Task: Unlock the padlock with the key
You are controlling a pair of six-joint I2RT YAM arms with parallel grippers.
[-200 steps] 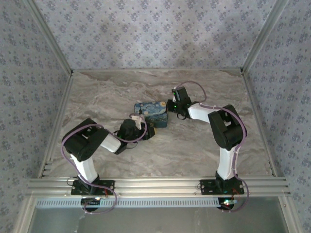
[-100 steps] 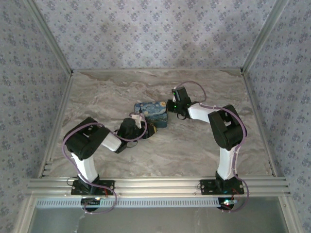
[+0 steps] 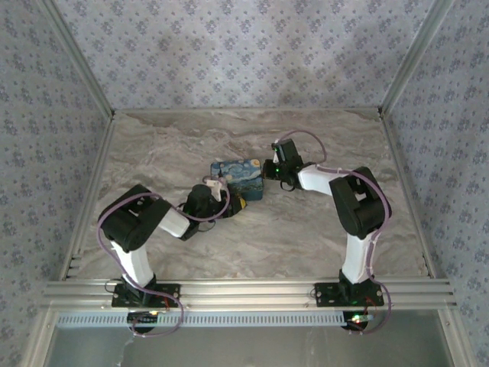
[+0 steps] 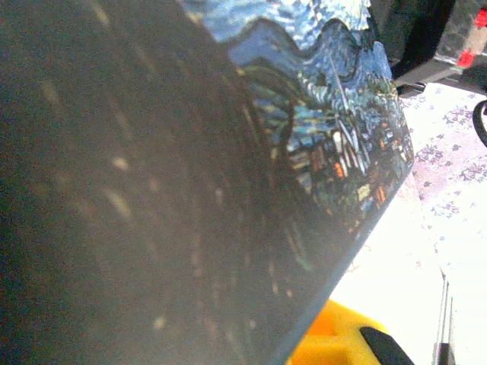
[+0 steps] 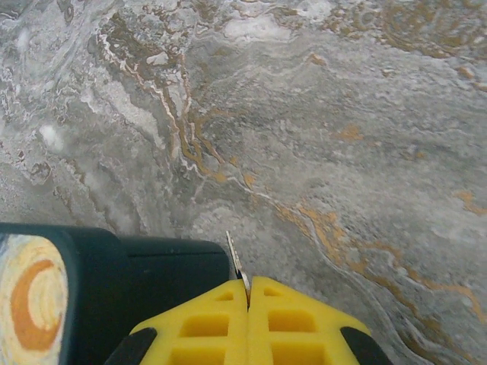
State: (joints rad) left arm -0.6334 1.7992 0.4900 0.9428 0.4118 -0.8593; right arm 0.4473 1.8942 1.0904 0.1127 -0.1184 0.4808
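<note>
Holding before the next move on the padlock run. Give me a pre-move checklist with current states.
1. State of right hand: ok, shut, fingers closed together.
2. Whether the metal sliver pinched between them is the key: cannot tell.
3. Hold of left hand on printed box: cannot tell; it sits at the box's near corner.
4. Whereabouts of padlock: cannot tell.
5. Placement of right hand beside the box's right end: ok.

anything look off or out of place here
Nothing spilled or broken. The painted box sits askew to the table edges, and a thin key blade pokes tilted from the shut right gripper.
</note>
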